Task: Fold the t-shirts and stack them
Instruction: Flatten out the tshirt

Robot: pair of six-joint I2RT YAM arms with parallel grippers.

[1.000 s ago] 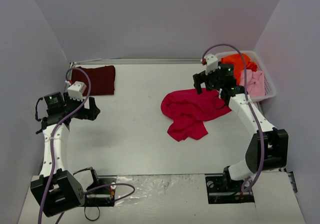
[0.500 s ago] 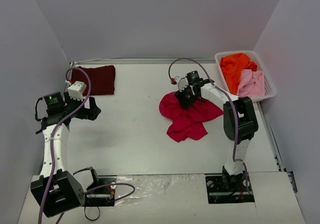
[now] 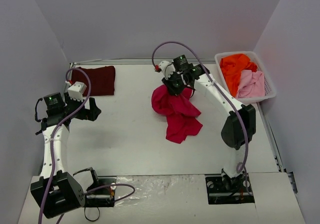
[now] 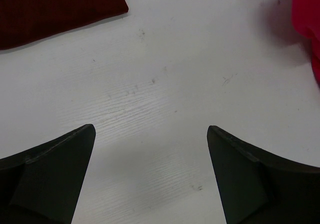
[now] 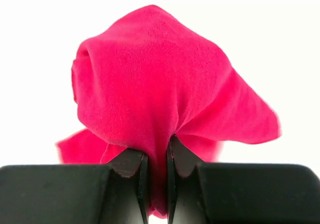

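Right gripper [image 3: 174, 87], jaws closed almost fully on a gathered fold of the crimson t-shirt [image 3: 176, 115]; the wrist view shows the cloth pinched between the fingers [image 5: 134, 170]. The rest of the shirt trails toward 6 o'clock onto the table [image 3: 130, 134]. At 3 o'clock of the gripper, the white mesh basket [image 3: 270, 87] holds an orange shirt [image 3: 235, 68] and a pink shirt [image 3: 251, 83]. The right arm reaches far forward, bent toward 11 o'clock. Left gripper [image 3: 93, 110], jaws wide apart and holding nothing, hovers at 6 o'clock of the folded maroon shirt [image 3: 97, 79].
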